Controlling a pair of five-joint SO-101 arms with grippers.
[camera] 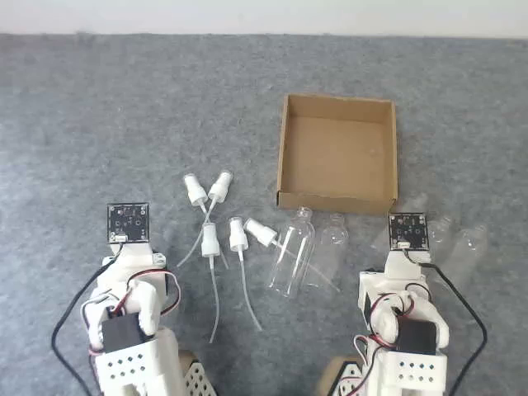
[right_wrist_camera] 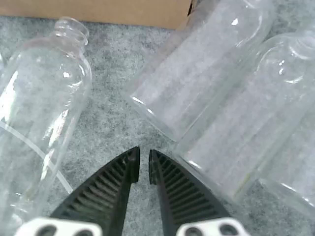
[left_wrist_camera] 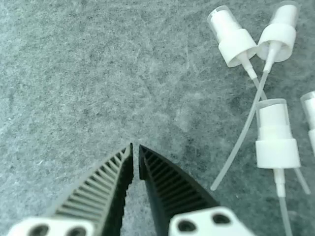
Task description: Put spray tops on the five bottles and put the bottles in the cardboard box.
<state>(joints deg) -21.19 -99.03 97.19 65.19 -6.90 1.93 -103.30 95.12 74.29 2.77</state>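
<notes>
Several white spray tops with long dip tubes lie loose on the grey carpet, among them one [camera: 195, 190], another [camera: 220, 186] and a third [camera: 209, 239]. Clear open bottles lie on their sides: two [camera: 294, 252] [camera: 327, 247] in front of the cardboard box [camera: 334, 202], others [camera: 470, 243] to the right. My left gripper [left_wrist_camera: 135, 147] is shut over bare carpet, with the spray tops [left_wrist_camera: 234, 39] [left_wrist_camera: 275, 137] off to its side. My right gripper [right_wrist_camera: 143, 151] is shut, empty, pointing into the gap between one bottle [right_wrist_camera: 42, 113] and two others [right_wrist_camera: 202, 64] [right_wrist_camera: 256, 123].
The box stands open and empty at the centre right, and its front wall [right_wrist_camera: 98, 10] is just beyond the bottles. Both arms [camera: 128, 322] [camera: 404, 322] sit at the near edge. Bare carpet stretches to the left and at the back.
</notes>
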